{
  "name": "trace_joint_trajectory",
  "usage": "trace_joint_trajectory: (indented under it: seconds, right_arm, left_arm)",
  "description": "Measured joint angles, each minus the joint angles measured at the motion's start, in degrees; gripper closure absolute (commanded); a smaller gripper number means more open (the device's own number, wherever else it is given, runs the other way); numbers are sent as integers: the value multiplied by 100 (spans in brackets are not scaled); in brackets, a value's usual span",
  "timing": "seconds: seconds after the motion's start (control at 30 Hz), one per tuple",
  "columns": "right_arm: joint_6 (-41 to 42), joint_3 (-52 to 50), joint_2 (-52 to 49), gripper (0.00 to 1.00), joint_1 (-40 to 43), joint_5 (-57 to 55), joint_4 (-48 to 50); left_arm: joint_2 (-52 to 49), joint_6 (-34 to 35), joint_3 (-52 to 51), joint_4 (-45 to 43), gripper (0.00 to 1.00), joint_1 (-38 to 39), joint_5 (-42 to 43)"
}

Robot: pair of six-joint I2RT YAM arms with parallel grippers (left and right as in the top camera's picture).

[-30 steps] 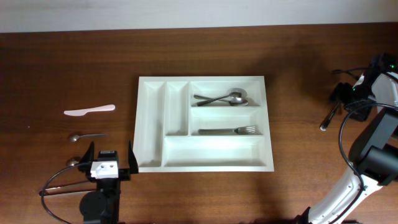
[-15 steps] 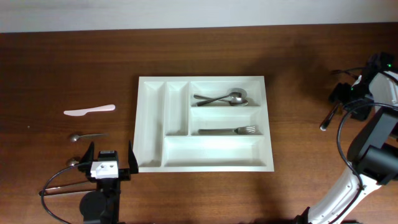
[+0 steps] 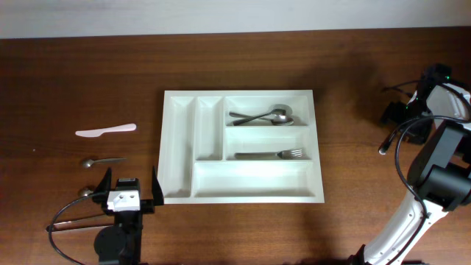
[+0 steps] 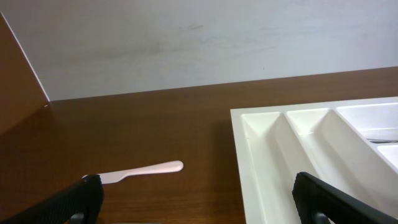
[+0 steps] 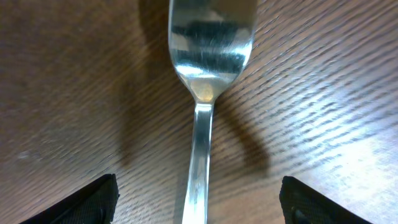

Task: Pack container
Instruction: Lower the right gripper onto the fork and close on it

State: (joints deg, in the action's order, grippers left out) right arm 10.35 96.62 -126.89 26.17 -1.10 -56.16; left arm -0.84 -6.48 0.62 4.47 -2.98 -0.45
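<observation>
The container (image 3: pixel 250 180), a big white tray with five compartments, lies mid-table and holds two metal spoons (image 3: pixel 261 115) and a fork (image 3: pixel 271 154). In the left wrist view the container (image 4: pixel 311 143) fills the right side. My left gripper (image 3: pixel 131 188) rests open near the container's front-left corner, with nothing between its fingers (image 4: pixel 74 202). My right gripper (image 3: pixel 396 118) is at the far right, over one end of a metal utensil (image 3: pixel 383 148). In its wrist view the utensil's handle (image 5: pixel 200 162) lies on the wood between the wide-open fingers (image 5: pixel 93 199), apart from both.
A white plastic knife (image 3: pixel 105 130) and a small metal spoon (image 3: pixel 101 160) lie left of the container. Another spoon (image 3: pixel 87 191) shows partly beside my left gripper. The knife (image 4: pixel 140 171) also appears ahead in the left wrist view. A pale wall borders the far table edge.
My right gripper has shifted a little to the left over the utensil and its jaws stand slightly wider. The left arm and the cutlery have not moved.
</observation>
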Motion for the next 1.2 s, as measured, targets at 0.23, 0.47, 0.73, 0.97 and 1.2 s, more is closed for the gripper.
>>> trace_joint_trajectory:
  seconds: [0.23, 0.47, 0.73, 0.97, 1.2]
  right_arm:
    - [2, 0, -85, 14, 0, -15, 81]
    - [0, 0, -92, 14, 0, -17, 208]
    - [2, 0, -122, 15, 4, -11, 271]
    - [11, 2, -133, 39, 4, 33, 334]
    - [15, 2, -136, 76, 2, 50, 380]
  left_arm:
    - [0, 0, 0, 0, 1, 0, 0]
    - [0, 0, 0, 0, 1, 0, 0]
    - [0, 0, 0, 0, 1, 0, 0]
    - [0, 0, 0, 0, 1, 0, 0]
    - [0, 0, 0, 0, 1, 0, 0]
